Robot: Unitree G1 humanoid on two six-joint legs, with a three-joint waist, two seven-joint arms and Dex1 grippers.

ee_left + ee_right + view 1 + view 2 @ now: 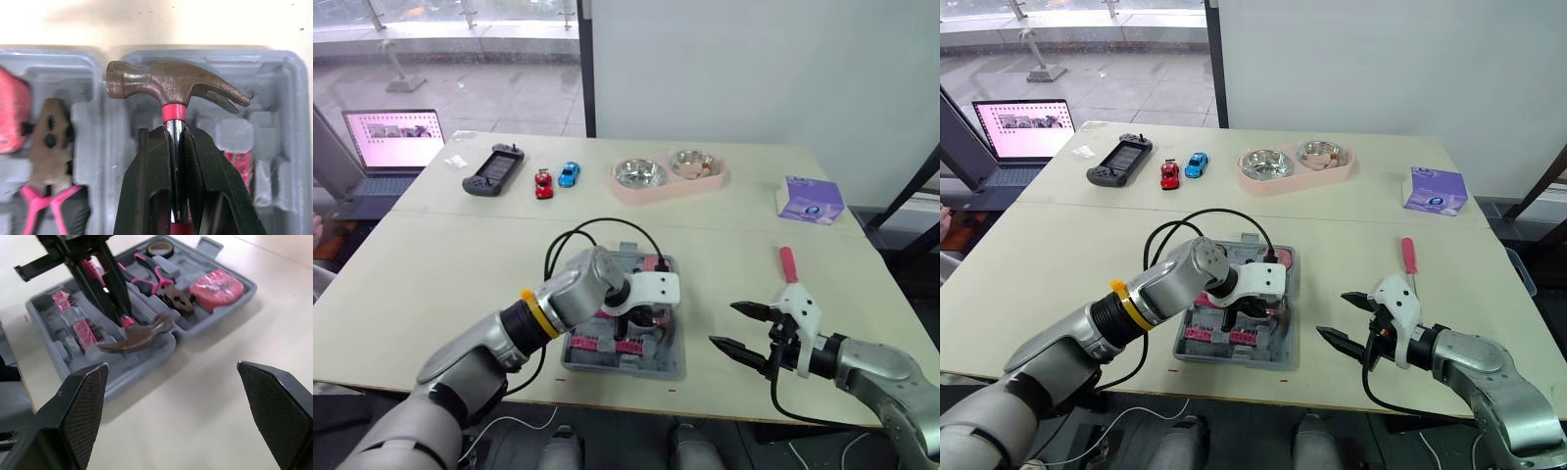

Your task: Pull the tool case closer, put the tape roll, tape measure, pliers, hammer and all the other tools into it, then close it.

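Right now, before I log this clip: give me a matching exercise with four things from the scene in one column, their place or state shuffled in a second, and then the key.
Things
1. hammer
2. pliers
3. red-handled tool
4. right gripper

Place or state
A. lying on the bare table, to the right of the tool case
B. clamped between the fingers of the left gripper
C. open, holding nothing
D. lying in a compartment of the tool case

Pairs: 1-B, 2-D, 3-A, 4-C
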